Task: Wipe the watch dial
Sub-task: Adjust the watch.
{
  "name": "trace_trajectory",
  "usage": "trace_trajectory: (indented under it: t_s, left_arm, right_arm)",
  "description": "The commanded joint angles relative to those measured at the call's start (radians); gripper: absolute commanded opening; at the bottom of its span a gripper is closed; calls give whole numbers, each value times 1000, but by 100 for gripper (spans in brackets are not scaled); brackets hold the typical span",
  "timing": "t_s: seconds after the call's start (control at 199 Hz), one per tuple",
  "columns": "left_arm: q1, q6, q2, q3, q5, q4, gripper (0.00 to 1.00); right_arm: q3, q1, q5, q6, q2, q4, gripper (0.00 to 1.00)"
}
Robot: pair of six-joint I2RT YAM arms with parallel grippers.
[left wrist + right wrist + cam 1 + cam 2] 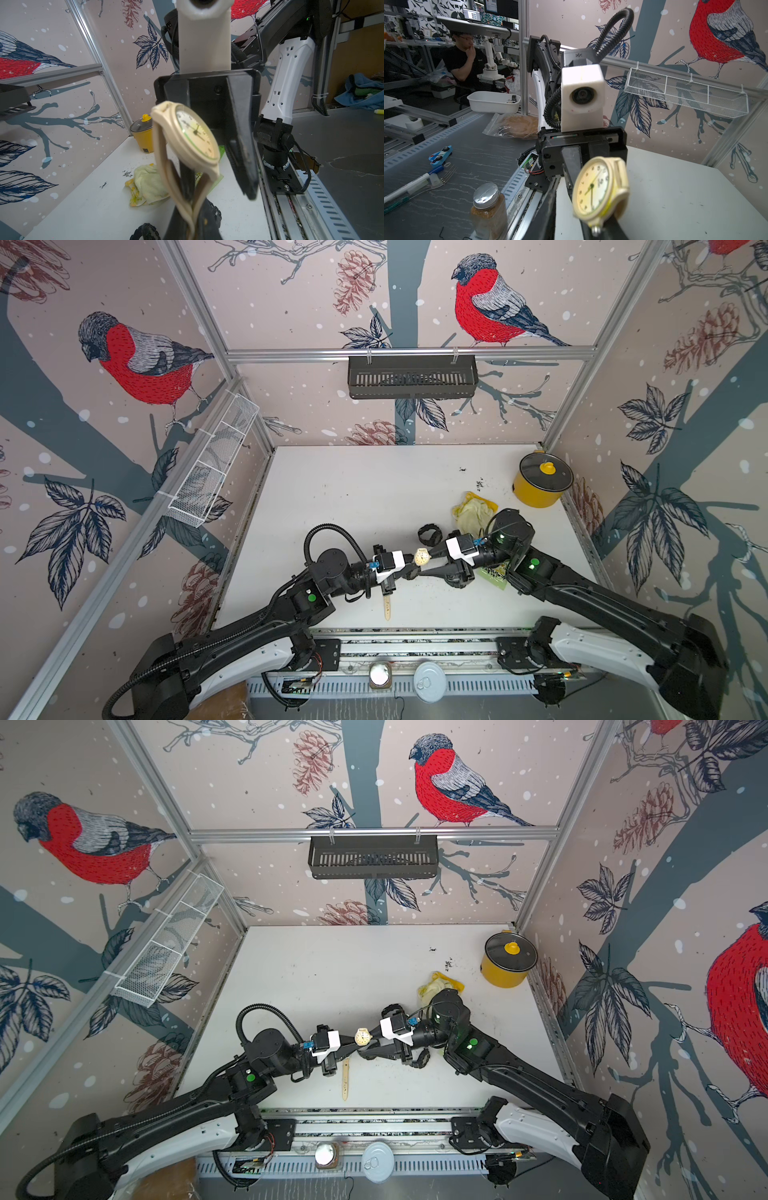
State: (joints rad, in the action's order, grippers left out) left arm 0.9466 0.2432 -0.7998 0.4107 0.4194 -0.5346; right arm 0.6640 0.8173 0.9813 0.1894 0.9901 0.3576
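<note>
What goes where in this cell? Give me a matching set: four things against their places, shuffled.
Things:
1. watch
2. yellow cloth
3. yellow pot
4. white wire basket

Places:
A. hung along the side rail
B. standing in the far corner of the table, lid on
C. held off the table by the left gripper
D. lying crumpled on the table near the pot

Pairs: 1-C, 2-D, 3-B, 4-A

Left tool (pixel 193 216) clamped shut; right tool (pixel 427 564), jaws parted, faces it tip to tip.
</note>
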Motion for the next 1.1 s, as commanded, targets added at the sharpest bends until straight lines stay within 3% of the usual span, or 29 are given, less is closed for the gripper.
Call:
trace_trajectory:
  t_s: [0.0,0.145,0.306,0.401,0.446,0.551,0.612,0.762,0.882,1.093]
  left_arm:
    - [1,35,17,-17,-9,-30,0]
    - [1,30,26,-47,-36,-66,0]
    - [2,38,17,-65,-56,-85,0]
    - [1,47,11,-66,-56,-87,0]
    - [0,44,8,-64,-71,-87,0]
    - [1,12,-4,-52,-104,-79,0]
    - [1,-12,-20,-43,-124,-69,0]
    - [-3,-49,-73,-48,-185,-55,0]
    - [-39,-75,-106,-59,-209,-53,0]
    - [-119,-81,-219,-28,-241,-45,0]
  right_arm:
    - [2,-10,-97,62,-31,-106,32]
    - [-29,-53,-168,2,-83,-117,35]
    - [-112,-56,-184,-104,-158,-2,60]
    - [-135,-53,-251,-134,-187,7,64]
    - [-128,-55,-348,-158,-199,-11,67]
    - [-93,-74,-705,-286,-219,-85,79]
    - [-72,-111,-843,-333,-213,-130,80]
    - [-15,-290,-945,-434,-120,-276,77]
    - [29,-429,-941,-483,13,-373,75]
    - [87,-451,-1074,-394,319,-429,79]
